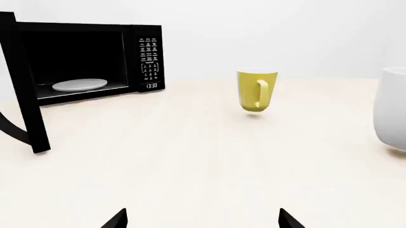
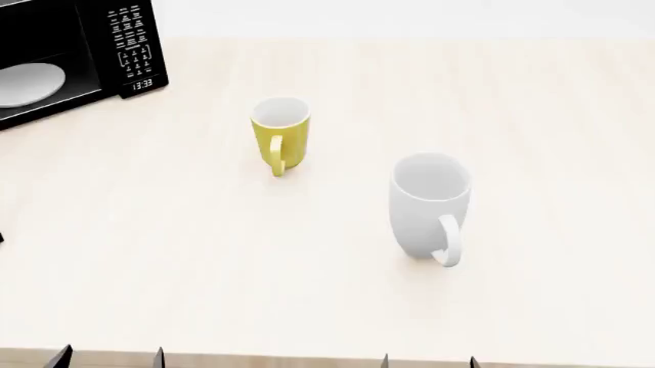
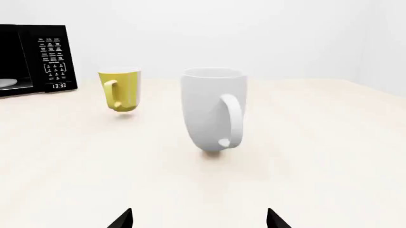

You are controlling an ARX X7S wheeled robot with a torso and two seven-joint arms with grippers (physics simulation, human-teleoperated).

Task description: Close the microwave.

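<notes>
The black microwave [image 1: 142, 57] stands at the table's far left with its cavity exposed and a white turntable plate [image 1: 79, 85] inside. Its door [image 1: 25, 90] is swung wide open, edge-on in the left wrist view. The keypad side of the microwave [image 2: 131, 47] shows at the head view's top left, and the microwave [image 3: 47, 59] is also at the edge of the right wrist view. My left gripper [image 1: 203, 219] is open and empty, well short of the door, low by the table's near edge [image 2: 110, 357]. My right gripper [image 3: 199, 219] is open and empty too [image 2: 428, 360].
A yellow mug [image 2: 279, 134] stands upright mid-table, to the right of the microwave. A larger white mug [image 2: 430, 205] stands nearer, in front of the right gripper. The pale tabletop [image 2: 532, 115] stretches right of the mugs; its front edge [image 2: 307, 359] runs just by the fingertips.
</notes>
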